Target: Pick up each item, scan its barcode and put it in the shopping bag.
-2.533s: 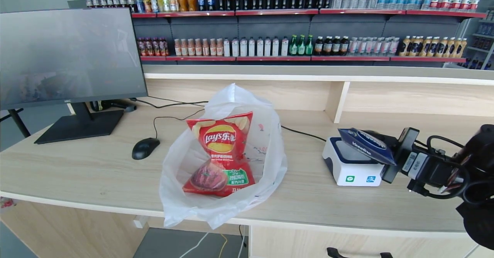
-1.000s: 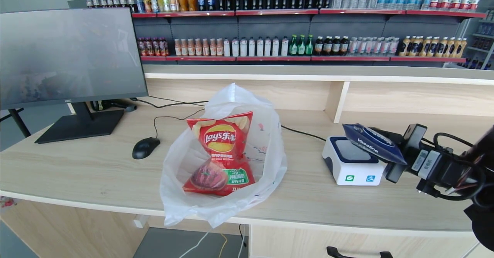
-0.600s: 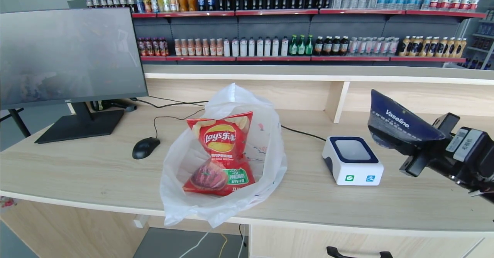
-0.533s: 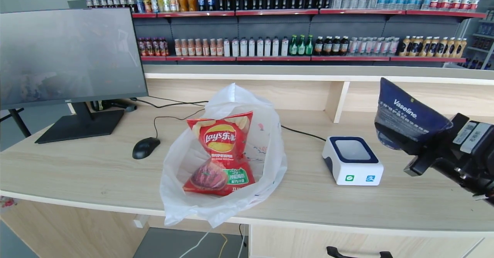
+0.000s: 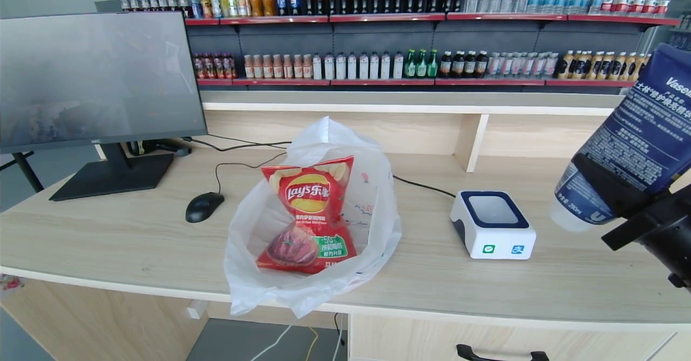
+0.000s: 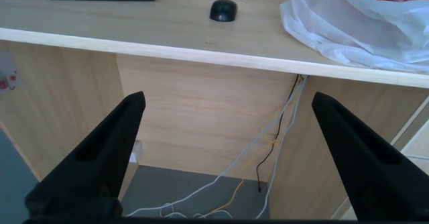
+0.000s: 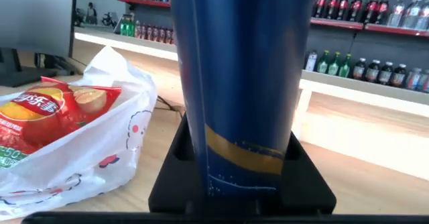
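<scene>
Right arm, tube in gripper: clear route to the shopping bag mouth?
Probably yes. The right gripper holds the blue tube high above the counter; the shopping bag gapes open to its left, and only the low barcode scanner sits between.

The shopping bag [image 5: 378, 204] sat on the counter [image 5: 108, 237], a chip packet [image 5: 309, 191] in it. The mouse [image 5: 204, 207] lay left of the bag, the monitor [image 5: 97, 80] farther left and behind. The scanner [image 5: 492, 231] stood to the bag's right, the tube [image 5: 629, 145] farther right, aloft.
</scene>
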You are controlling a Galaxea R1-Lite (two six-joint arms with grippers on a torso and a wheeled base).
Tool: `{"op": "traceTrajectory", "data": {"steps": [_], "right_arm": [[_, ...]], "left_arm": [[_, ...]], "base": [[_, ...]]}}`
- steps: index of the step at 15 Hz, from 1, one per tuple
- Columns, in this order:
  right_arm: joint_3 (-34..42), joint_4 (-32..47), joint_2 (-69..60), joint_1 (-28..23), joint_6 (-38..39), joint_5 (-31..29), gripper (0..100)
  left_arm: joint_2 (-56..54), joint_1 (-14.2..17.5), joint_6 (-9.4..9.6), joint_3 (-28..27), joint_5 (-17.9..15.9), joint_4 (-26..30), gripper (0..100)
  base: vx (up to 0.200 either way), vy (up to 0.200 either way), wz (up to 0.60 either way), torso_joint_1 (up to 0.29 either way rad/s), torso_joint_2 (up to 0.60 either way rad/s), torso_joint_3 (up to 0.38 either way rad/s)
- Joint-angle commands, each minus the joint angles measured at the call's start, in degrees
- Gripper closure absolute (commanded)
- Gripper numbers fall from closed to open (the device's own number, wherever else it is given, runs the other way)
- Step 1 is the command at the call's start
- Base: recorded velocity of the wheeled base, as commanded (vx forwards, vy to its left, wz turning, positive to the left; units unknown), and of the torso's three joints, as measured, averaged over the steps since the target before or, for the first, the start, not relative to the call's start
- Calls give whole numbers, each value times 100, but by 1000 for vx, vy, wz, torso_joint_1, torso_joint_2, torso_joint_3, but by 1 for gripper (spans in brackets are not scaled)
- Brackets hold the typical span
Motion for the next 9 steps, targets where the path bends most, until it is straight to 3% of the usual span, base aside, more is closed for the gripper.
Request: {"op": "traceTrajectory", "data": {"steps": [1,5,9], "right_arm": [[88,-9,26,-150,130,-91,100],[9,-9,325,-141,147,-91,100],[88,-9,343,-141,156,-91,100]], "left_arm": [[-2,0,2,-6,2,1,0],[-2,0,-7,-6,2,10,0],[-2,0,-7,-6,2,10,0]], "base": [[0,0,0,0,0,0],[0,0,0,0,0,0],[0,200,0,0,4,2]]}}
